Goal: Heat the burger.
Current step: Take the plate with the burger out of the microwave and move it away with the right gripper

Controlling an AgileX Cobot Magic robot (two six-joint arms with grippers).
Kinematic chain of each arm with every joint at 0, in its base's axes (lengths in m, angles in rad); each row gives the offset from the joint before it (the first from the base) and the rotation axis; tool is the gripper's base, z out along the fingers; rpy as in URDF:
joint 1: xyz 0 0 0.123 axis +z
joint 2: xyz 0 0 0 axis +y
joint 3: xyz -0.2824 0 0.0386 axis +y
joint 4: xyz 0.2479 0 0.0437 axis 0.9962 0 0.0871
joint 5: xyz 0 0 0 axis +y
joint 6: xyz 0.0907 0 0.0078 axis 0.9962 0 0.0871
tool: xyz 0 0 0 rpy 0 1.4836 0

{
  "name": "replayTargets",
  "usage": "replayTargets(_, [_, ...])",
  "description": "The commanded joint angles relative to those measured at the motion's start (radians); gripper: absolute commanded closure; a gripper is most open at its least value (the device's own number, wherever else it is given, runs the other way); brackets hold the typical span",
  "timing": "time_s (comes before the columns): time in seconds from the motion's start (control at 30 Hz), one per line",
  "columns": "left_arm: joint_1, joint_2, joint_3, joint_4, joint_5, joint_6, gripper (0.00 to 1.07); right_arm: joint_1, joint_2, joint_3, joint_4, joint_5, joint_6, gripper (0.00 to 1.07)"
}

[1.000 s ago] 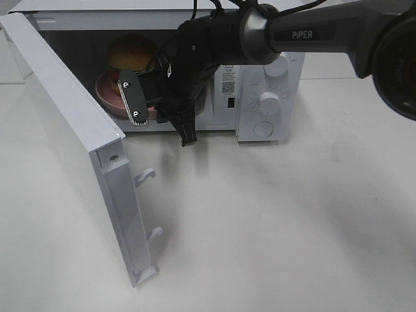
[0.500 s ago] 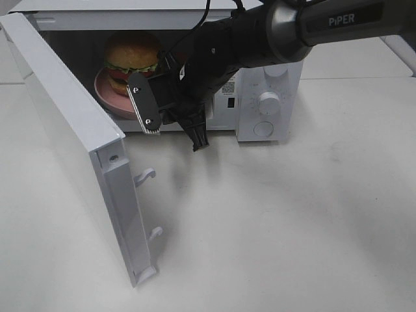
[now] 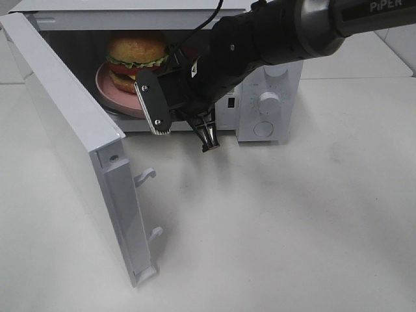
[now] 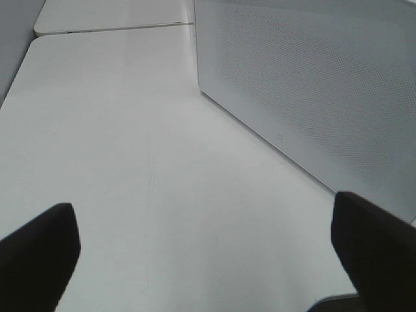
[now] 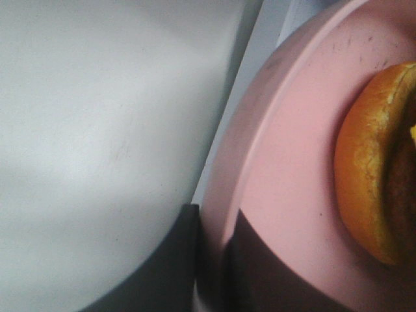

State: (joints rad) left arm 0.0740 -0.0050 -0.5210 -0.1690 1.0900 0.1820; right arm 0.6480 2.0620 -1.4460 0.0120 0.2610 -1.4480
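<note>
The burger [image 3: 136, 55] sits on a round pink plate [image 3: 114, 88] inside the open microwave [image 3: 270, 97]. My right gripper [image 3: 155, 114] hangs at the front of the oven's mouth, at the plate's near rim. In the right wrist view the pink plate [image 5: 292, 162] has its rim running down between the two dark fingers [image 5: 179, 273], and my right gripper [image 5: 211, 273] is shut on it, with the burger's bun [image 5: 370, 169] just beyond. My left gripper [image 4: 208, 260] is open and empty over bare table; it does not show in the high view.
The microwave door [image 3: 78, 123] stands swung out to the left, its latch hooks [image 3: 148, 174] pointing right. Its perforated panel [image 4: 312, 91] stands beside my left gripper. The control knobs [image 3: 268, 102] are on the oven's right. White table [image 3: 292, 227] spreads in front.
The right arm has swung to the right and the wrist has turned, uncovering the burger. Plate and burger stay about where they were inside the oven.
</note>
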Motion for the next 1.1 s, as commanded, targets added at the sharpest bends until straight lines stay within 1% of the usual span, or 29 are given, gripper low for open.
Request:
replayTargets(0.03, [0.003,-0.019,0.002,-0.007,-0.015,-0.006,0.09,0.005,-0.057,0.033,0.010,-0.063,-0.040,1.07])
replayTargets(0.13, [0.003,-0.019,0.002,-0.007,-0.015,-0.006,0.09,0.005,-0.076,0.055,0.047,-0.061,-0.100,1.07])
replayTargets(0.23, [0.003,-0.019,0.002,-0.007,-0.015,-0.006,0.09,0.004,-0.112,0.108,0.158,-0.063,-0.263,1.07])
replayTargets(0.33, [0.003,-0.019,0.002,-0.007,-0.015,-0.006,0.09,0.004,-0.129,0.132,0.194,-0.068,-0.320,1.07])
replayTargets(0.4, [0.003,-0.019,0.002,-0.007,-0.015,-0.006,0.09,0.001,-0.163,0.180,0.239,-0.107,-0.382,1.07])
replayTargets(0.43, [0.003,-0.019,0.002,-0.007,-0.015,-0.006,0.09,0.001,-0.163,0.180,0.239,-0.107,-0.382,1.07])
replayTargets(0.47, [0.003,-0.019,0.002,-0.007,-0.015,-0.006,0.09,-0.001,-0.185,0.214,0.265,-0.125,-0.411,1.07])
replayTargets(0.5, [0.003,-0.019,0.002,-0.007,-0.015,-0.006,0.09,-0.001,-0.185,0.214,0.265,-0.125,-0.411,1.07])
replayTargets(0.57, [0.003,-0.019,0.002,-0.007,-0.015,-0.006,0.09,-0.001,-0.218,0.260,0.267,-0.143,-0.423,1.07])
replayTargets(0.6, [0.003,-0.019,0.002,-0.007,-0.015,-0.006,0.09,-0.001,-0.218,0.260,0.267,-0.143,-0.423,1.07])
replayTargets(0.67, [0.003,-0.019,0.002,-0.007,-0.015,-0.006,0.09,-0.001,-0.246,0.297,0.267,-0.145,-0.421,1.07])
replayTargets(0.7, [0.003,-0.019,0.002,-0.007,-0.015,-0.006,0.09,-0.001,-0.246,0.297,0.267,-0.145,-0.421,1.07])
replayTargets(0.73, [0.003,-0.019,0.002,-0.007,-0.015,-0.006,0.09,-0.001,-0.268,0.326,0.267,-0.146,-0.421,1.07])
replayTargets(0.8, [0.003,-0.019,0.002,-0.007,-0.015,-0.006,0.09,-0.001,-0.276,0.339,0.267,-0.151,-0.421,1.07])
replayTargets(0.87, [0.003,-0.019,0.002,-0.007,-0.015,-0.006,0.09,-0.001,-0.320,0.398,0.267,-0.162,-0.421,1.07])
replayTargets(0.97, [0.003,-0.019,0.002,-0.007,-0.015,-0.006,0.09,-0.001,-0.331,0.410,0.267,-0.163,-0.420,1.07])
replayTargets(1.03, [0.003,-0.019,0.002,-0.007,-0.015,-0.006,0.09,-0.001,-0.379,0.470,0.266,-0.165,-0.413,1.07])
replayTargets(1.1, [0.003,-0.019,0.002,-0.007,-0.015,-0.006,0.09,-0.001,-0.389,0.481,0.266,-0.166,-0.411,1.07])
